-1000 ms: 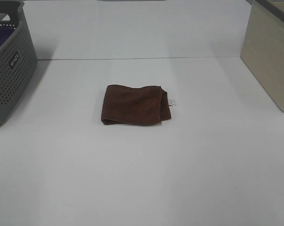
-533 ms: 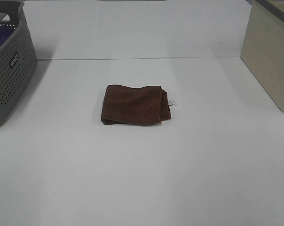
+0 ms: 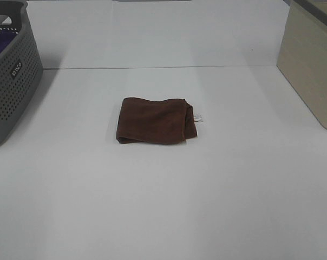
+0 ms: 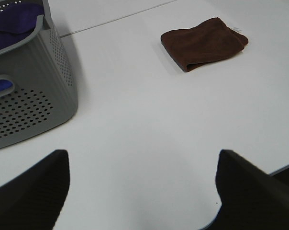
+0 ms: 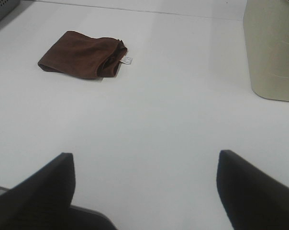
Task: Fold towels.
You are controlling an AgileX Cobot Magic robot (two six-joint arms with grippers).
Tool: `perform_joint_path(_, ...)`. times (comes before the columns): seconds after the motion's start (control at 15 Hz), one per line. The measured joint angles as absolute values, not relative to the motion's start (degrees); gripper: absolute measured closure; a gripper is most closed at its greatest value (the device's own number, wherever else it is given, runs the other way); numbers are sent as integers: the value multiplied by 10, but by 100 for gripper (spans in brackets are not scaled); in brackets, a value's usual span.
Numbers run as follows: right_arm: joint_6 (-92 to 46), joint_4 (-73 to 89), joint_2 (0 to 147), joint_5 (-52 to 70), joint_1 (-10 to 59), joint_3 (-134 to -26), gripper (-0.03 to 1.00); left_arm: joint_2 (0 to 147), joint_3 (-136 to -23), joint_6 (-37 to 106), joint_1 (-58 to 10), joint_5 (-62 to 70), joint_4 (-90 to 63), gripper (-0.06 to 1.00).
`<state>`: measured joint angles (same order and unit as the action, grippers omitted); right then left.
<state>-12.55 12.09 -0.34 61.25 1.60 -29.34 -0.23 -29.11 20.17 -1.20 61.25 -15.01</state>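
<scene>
A brown towel point(image 3: 155, 120) lies folded into a small rectangle in the middle of the white table, with a white tag at its right edge. It also shows in the left wrist view point(image 4: 204, 42) and in the right wrist view point(image 5: 82, 53). My left gripper point(image 4: 142, 191) is open and empty, well back from the towel, near the grey basket. My right gripper point(image 5: 144, 189) is open and empty, also well back from the towel. Neither arm shows in the high view.
A grey perforated basket point(image 3: 12, 76) stands at the far left and holds a purple towel point(image 4: 15, 17). A beige bin point(image 3: 311, 65) stands at the far right. A seam line point(image 3: 158, 67) crosses the table behind the towel.
</scene>
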Motion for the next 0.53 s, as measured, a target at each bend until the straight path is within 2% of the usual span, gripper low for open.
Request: perform_joint_path(0.53, -125, 121, -3, 612, 16, -293, 20, -2, -291, 202, -12, 612, -150, 15)
